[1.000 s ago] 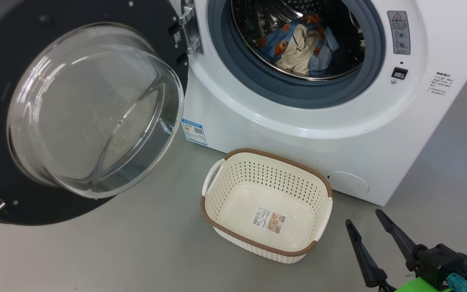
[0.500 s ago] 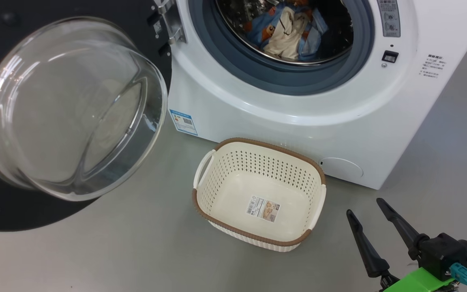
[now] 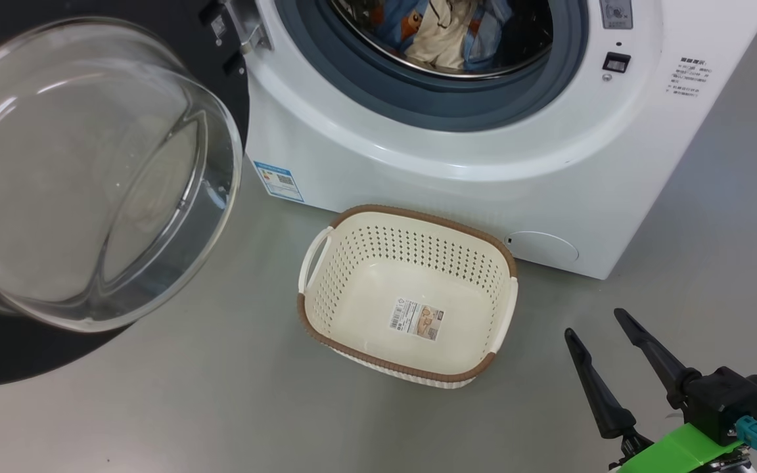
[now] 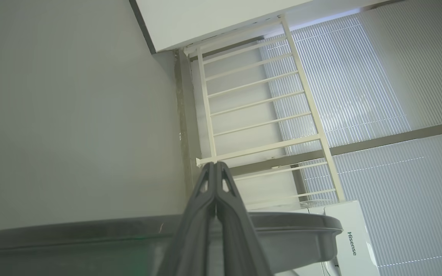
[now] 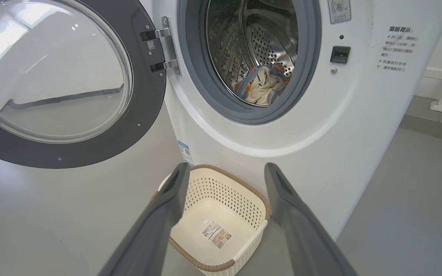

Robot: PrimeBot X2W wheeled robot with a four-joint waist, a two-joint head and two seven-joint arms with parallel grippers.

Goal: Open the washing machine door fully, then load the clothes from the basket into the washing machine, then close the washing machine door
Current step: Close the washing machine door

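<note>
The white washing machine (image 3: 457,157) (image 5: 320,126) stands with its door (image 3: 83,177) (image 5: 52,76) swung wide open to the left. The light-blue and cream clothes (image 3: 444,29) (image 5: 261,86) lie inside the steel drum. On the floor in front sits the cream basket (image 3: 313,309) (image 5: 259,211), holding only a label sticker. My right gripper (image 3: 595,325) (image 5: 226,170) hangs open to the basket's right, nothing between its fingers. In the left wrist view my left gripper (image 4: 216,165) is shut on nothing, above the door's grey rim (image 4: 297,230).
Grey floor (image 3: 221,394) spreads around the basket and to the right of the machine. A white railing (image 4: 259,103) and window blinds (image 4: 378,76) appear in the left wrist view, along with a second white appliance (image 4: 353,241).
The head camera has shifted, so the machine, door and basket slide up and left in its view. The right gripper keeps its place, still open.
</note>
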